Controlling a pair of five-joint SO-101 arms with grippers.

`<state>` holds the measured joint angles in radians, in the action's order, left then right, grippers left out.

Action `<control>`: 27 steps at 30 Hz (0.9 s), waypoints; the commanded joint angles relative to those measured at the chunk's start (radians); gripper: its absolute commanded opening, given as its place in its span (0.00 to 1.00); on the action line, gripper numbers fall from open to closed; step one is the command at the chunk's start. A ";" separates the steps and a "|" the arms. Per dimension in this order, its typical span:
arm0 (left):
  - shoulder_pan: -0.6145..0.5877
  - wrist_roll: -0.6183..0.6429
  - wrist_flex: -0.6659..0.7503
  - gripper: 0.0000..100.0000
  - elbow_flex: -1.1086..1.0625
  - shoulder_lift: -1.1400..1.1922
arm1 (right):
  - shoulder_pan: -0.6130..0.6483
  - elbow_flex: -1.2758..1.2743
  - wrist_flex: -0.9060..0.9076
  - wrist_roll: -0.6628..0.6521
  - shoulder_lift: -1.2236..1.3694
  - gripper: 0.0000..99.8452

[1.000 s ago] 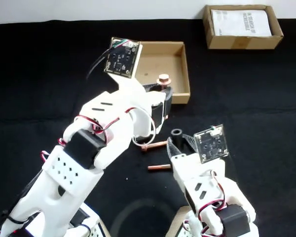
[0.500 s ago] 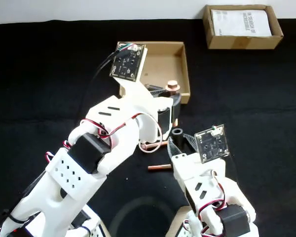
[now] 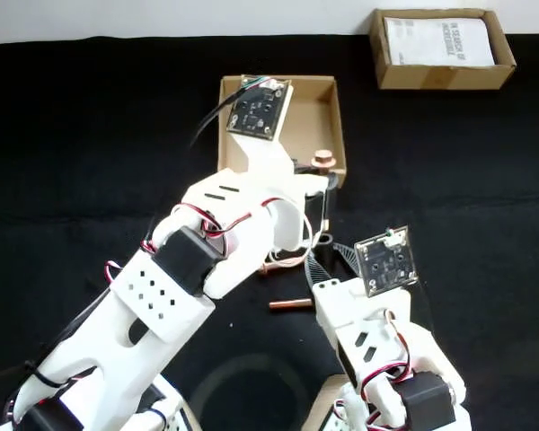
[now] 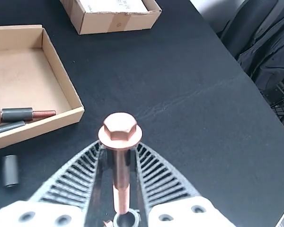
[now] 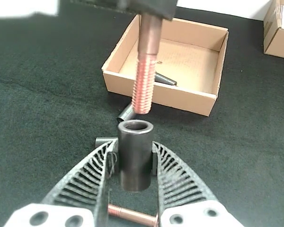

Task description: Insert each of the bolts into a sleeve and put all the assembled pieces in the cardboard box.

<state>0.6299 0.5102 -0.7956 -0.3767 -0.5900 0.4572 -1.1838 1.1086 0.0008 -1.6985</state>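
My left gripper (image 4: 119, 147) is shut on a copper bolt (image 4: 119, 134), held upright with its hex head up. The bolt's threaded end (image 5: 144, 82) hangs just above the mouth of a black sleeve (image 5: 135, 156), slightly off its centre and not inside it. The sleeve stands upright, with my right gripper (image 5: 135, 147) shut on it. In the high view the bolt (image 3: 322, 162) and left gripper (image 3: 324, 184) are over the right gripper (image 3: 323, 248), near the front right corner of the cardboard box (image 3: 238, 90). Two assembled pieces (image 4: 18, 115) lie in the box (image 4: 61, 80).
Loose copper bolts (image 3: 290, 304) lie on the black table between the arms. A loose sleeve (image 4: 10, 170) lies in front of the box. At the back right stands a second cardboard box (image 3: 440, 74) holding a paper sheet.
The left arm has swung right with the bolt, from over the box's front edge to above the sleeve. The right arm has kept still.
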 commanded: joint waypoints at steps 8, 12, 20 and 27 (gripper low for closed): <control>0.039 0.048 0.011 0.01 -0.065 -0.005 | -0.012 -0.001 -0.022 -0.005 -0.002 0.01; 0.039 0.054 0.011 0.01 -0.067 -0.005 | -0.042 -0.001 -0.027 -0.006 -0.002 0.01; 0.067 0.060 -0.026 0.01 -0.064 -0.005 | -0.088 -0.002 -0.050 -0.008 -0.001 0.01; 0.007 0.043 -0.025 0.01 0.008 -0.005 | -0.088 -0.019 -0.044 -0.008 -0.001 0.01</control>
<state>0.6697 0.5623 -0.8201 -0.4488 -0.5884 0.3805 -1.1991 1.0779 0.0008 -1.7031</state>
